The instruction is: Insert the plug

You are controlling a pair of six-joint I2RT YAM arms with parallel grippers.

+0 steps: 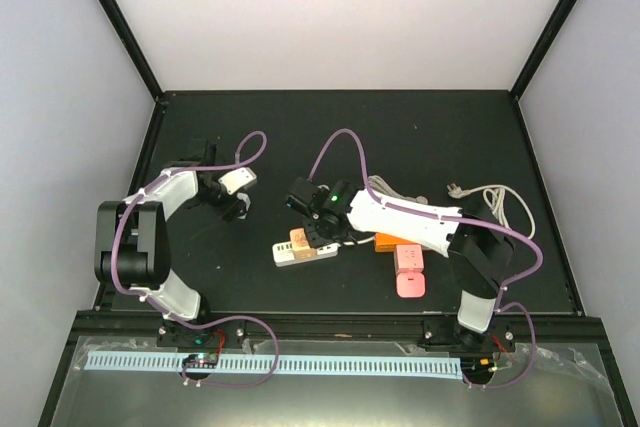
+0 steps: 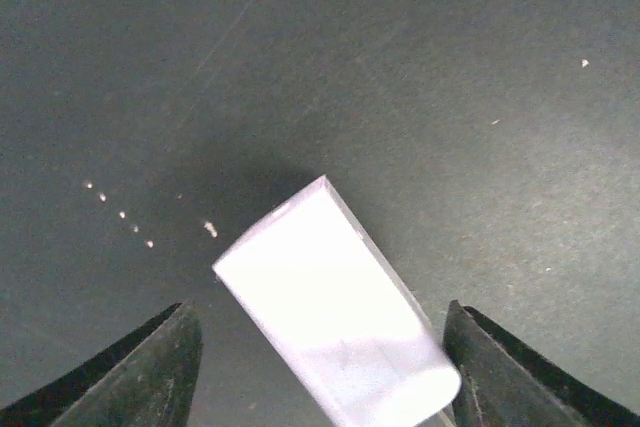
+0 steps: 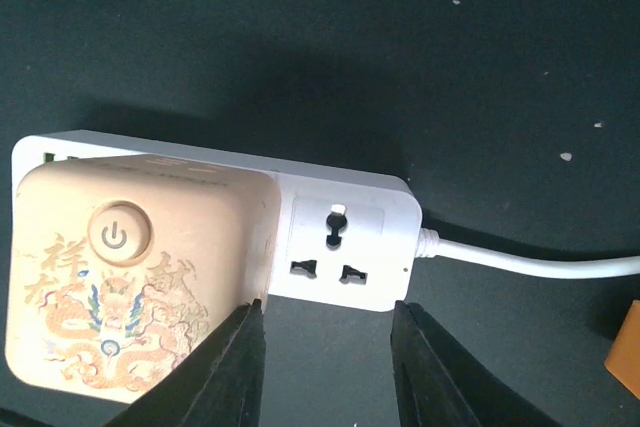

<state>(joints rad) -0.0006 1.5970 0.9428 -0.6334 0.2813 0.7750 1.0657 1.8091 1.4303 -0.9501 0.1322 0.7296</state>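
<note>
**Two arms, one socket:** The left gripper (image 2: 320, 309) hangs over the white plug (image 2: 330, 317), which lies on the black table (image 1: 430, 137) well to the left of the power strip (image 3: 380, 209). Its jaws stand apart on either side of the plug and do not yet press it. The right gripper (image 3: 327, 305), its jaws partly apart and holding nothing, hovers at the strip's near edge, straddling the free socket (image 3: 338, 244).

The step in hand appears to be the pickup. The plug sits askew between the jaws, so squaring the wrist to its long sides before closing should keep it from twisting out. Its pins are hidden, so which face must turn toward the strip cannot be told. The light strip will likely slide under a push, so the right arm would do well to pin it.

A tan cube adapter (image 3: 130, 287) sits near the strip's middle, just beside the free socket, leaving little room on that side. The right gripper also crowds the approach. To the strip's right lie an orange block (image 1: 388, 242), a pink block (image 1: 410, 273) and a coiled white cable (image 1: 495, 205).
</note>
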